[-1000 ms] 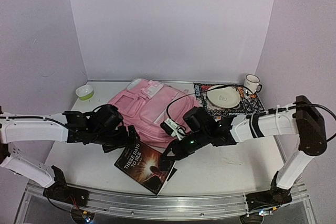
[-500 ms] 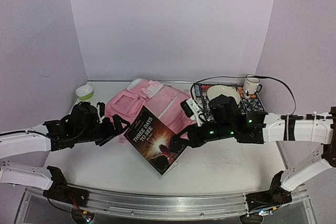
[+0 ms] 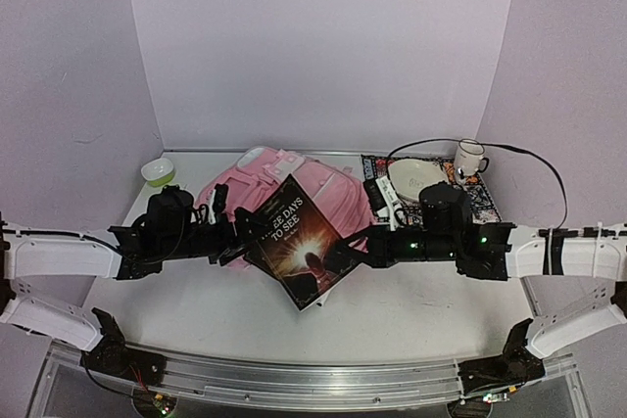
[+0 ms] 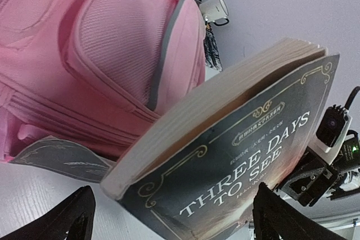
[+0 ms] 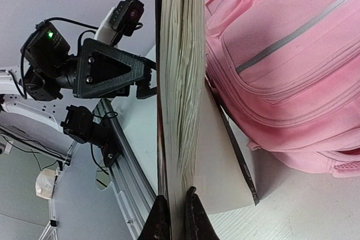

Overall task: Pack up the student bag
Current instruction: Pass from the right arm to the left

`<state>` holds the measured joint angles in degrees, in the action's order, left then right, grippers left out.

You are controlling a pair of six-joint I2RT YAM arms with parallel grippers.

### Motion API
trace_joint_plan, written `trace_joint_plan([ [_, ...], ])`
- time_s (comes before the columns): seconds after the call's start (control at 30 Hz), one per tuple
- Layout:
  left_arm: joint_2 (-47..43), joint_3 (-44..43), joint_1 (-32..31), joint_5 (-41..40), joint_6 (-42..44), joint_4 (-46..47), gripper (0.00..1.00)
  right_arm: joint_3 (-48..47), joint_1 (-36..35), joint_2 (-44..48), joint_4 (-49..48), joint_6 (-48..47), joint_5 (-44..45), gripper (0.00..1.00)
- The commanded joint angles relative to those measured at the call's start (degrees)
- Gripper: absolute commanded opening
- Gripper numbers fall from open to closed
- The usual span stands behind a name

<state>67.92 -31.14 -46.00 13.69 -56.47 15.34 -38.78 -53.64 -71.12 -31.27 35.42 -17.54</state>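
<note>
The student bag (image 3: pixel 294 193), a big soft pink backpack, lies at the back middle of the table. My right gripper (image 3: pixel 340 257) is shut on the lower edge of a dark book titled "Three Days to See" (image 3: pixel 297 240) and holds it tilted up off the table in front of the bag. In the right wrist view the fingertips (image 5: pixel 197 214) pinch the front cover and pages (image 5: pixel 181 82), while the back cover hangs loose toward the bag (image 5: pixel 292 54). My left gripper (image 3: pixel 238 230) stands open just left of the book. The book's corner (image 4: pixel 225 161) fills its view between the fingers (image 4: pixel 70 220), untouched.
A green bowl (image 3: pixel 157 172) sits at the back left. Right of the bag, a patterned mat (image 3: pixel 480 199) carries a cream plate (image 3: pixel 416 179), and a white mug (image 3: pixel 470 156) stands behind. The metal rail (image 3: pixel 313 379) runs along the near edge.
The right gripper has lifted the book off the table and carried it back toward the bag, tilting it upright. The left arm has swung right, up beside the book, still open.
</note>
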Motion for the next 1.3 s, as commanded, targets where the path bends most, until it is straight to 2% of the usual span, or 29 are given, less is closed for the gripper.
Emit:
trace_joint_plan([
  [0.0, 1.8, -3.4, 0.3, 5.9, -0.3, 10.0, 0.96, -0.3, 0.7, 3.2, -14.5, 3.3, -3.2, 0.00],
  [0.27, -1.6, -1.7, 0.2, 9.1, -2.2, 19.7, 0.80, -0.9, 1.1, 1.7, -18.3, 5.8, -5.9, 0.00],
  [0.63, -6.9, -2.1, -0.1, 9.5, -1.3, 25.2, 0.61, -3.4, 3.5, -6.9, -20.4, 10.1, -8.5, 0.00],
  [0.77, -5.8, -3.3, -0.1, 9.5, -0.8, 25.9, 0.49, -4.3, 4.2, -9.1, -21.4, 10.7, -9.2, 0.00],
  [0.97, -3.0, -4.9, -0.2, 6.5, -0.9, 26.2, 0.13, -3.3, 4.6, -9.5, -22.5, 11.1, -6.1, 0.01],
  [1.03, -2.8, -5.0, -0.1, 4.6, -1.0, 26.3, 0.06, -2.3, 4.7, -8.8, -22.6, 11.2, -3.9, 0.04],
  [1.1, -2.6, -5.0, -0.1, 1.8, -1.4, 26.3, 0.00, -1.0, 4.8, -8.0, -22.7, 11.2, -2.0, 0.15],
  [1.27, -0.9, -6.0, -0.1, -4.7, -3.2, 26.4, 0.00, 1.9, 4.9, -5.8, -23.6, 11.5, 2.8, 0.43],
])
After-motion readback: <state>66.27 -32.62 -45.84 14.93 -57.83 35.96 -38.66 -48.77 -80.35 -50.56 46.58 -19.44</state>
